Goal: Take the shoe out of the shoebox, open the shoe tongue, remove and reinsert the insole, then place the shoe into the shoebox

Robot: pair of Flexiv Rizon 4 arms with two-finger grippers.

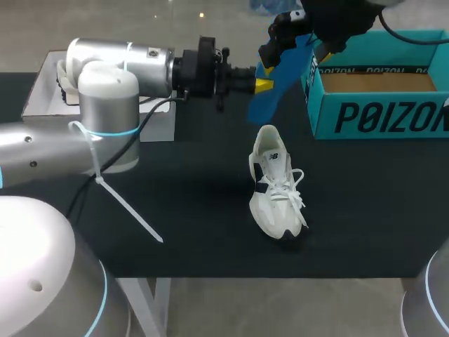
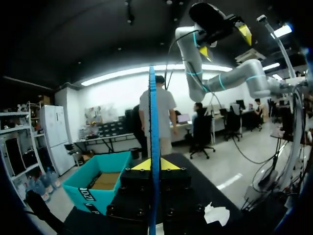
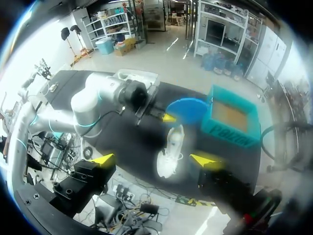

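Observation:
A white lace-up shoe (image 1: 276, 186) lies on the black table (image 1: 189, 232), toe toward the front edge. My left gripper (image 1: 263, 86) is shut on a blue insole (image 1: 268, 102) and holds it in the air behind the shoe, next to the teal shoebox (image 1: 379, 116). Seen from the left wrist, the insole (image 2: 154, 122) stands edge-on between the yellow tips of the left gripper (image 2: 154, 165). My right gripper (image 1: 295, 50) hangs high over the insole. In its own view the right gripper (image 3: 154, 160) is open and empty, far above the shoe (image 3: 169, 152).
The open shoebox (image 3: 230, 120) stands at the back right with a brown floor showing inside. A white tray (image 1: 42, 95) sits at the back left behind my left arm. The shoe (image 2: 215, 214) is beside and below my left gripper.

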